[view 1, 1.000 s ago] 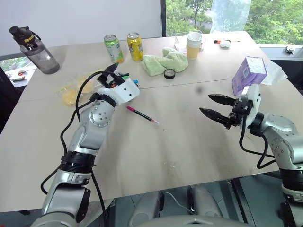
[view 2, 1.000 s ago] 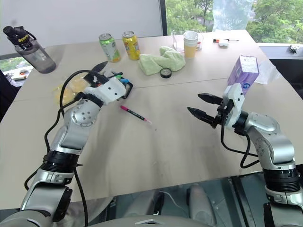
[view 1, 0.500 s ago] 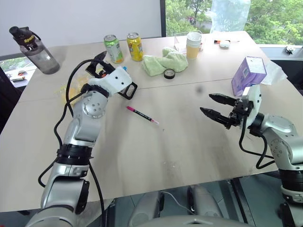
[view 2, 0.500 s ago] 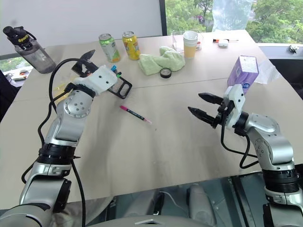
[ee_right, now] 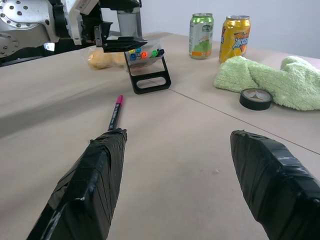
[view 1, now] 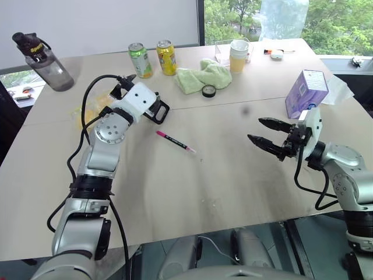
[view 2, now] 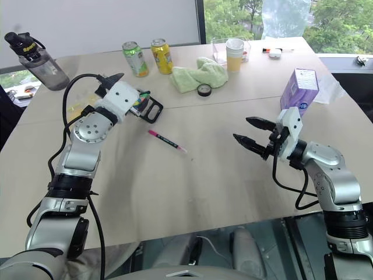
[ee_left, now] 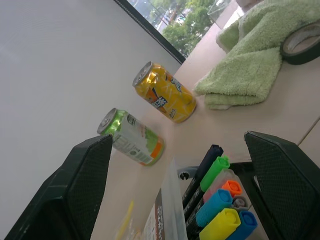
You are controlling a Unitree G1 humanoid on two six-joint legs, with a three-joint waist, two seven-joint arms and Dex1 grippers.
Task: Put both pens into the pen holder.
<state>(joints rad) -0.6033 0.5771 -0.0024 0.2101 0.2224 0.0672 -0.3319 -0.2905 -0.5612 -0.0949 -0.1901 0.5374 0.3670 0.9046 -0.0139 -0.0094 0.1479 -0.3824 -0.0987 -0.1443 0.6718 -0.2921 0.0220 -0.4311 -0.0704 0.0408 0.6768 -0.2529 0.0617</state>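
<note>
My left tool [ee_left: 175, 200] is spread wide and empty, poised right at the pen holder [ee_right: 145, 70], which lies tipped on its side on the worktop [view 1: 233, 175], its black frame toward the middle. Inside the holder: capped marker ends bunched together, green, orange, blue, yellow, black, seen close in the left wrist view. A blue pen is among them. The pink pen [view 1: 175, 142] lies flat on the bare worktop, near the holder but apart from it, between my two arms. My right tool [view 1: 269, 133] is also spread, empty, hovering over the worktop well to the right of the pen. Other containers: a green can [view 1: 140, 59] and a yellow can [view 1: 166, 56] standing side by side at the far edge, print too small to read; a dark-capped clear bottle [view 1: 44, 61] at far left, with a yellow label I cannot make out; a stack of paper cups [view 1: 238, 55]; a purple carton [view 1: 306, 92] near my right arm, lettering illegible. A green cloth [view 1: 204, 76] and a roll of black tape [view 1: 208, 91] sit beside the cans.
</note>
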